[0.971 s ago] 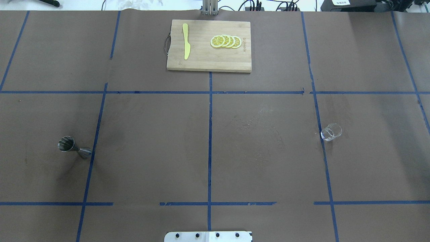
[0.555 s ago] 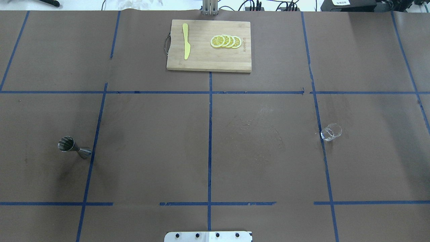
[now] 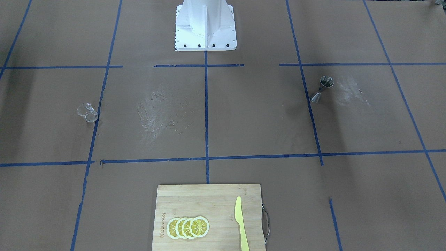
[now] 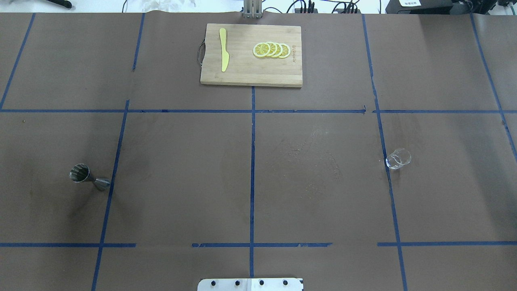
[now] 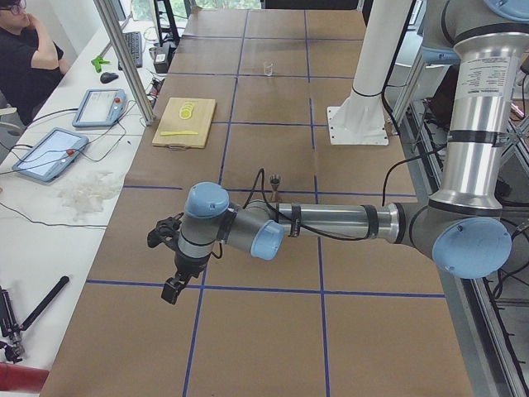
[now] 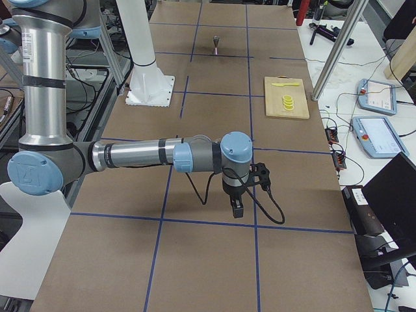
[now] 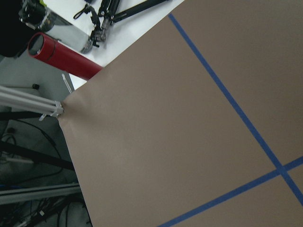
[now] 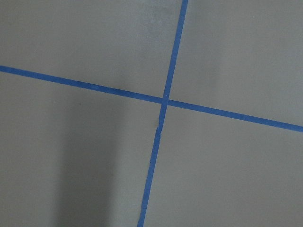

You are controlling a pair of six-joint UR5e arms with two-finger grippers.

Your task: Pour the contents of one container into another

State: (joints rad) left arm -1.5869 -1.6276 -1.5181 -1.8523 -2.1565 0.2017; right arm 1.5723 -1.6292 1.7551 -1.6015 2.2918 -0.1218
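across the brown worktop (image 4: 181,161), the left arm (image 5: 331,222) and right arm (image 6: 136,156) reach out low at opposite ends; whether the left jaws or right jaws stand wide or narrow i cannot tell. a wooden cutting board (image 4: 246,68) lies at the far edge. the jigger (image 4: 89,178) stands on the robot's left, the glass cup (image 4: 398,159) well apart on its right.

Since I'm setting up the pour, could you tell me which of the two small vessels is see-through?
The glass cup, on the robot's right side, is see-through; the jigger on its left is opaque grey metal.
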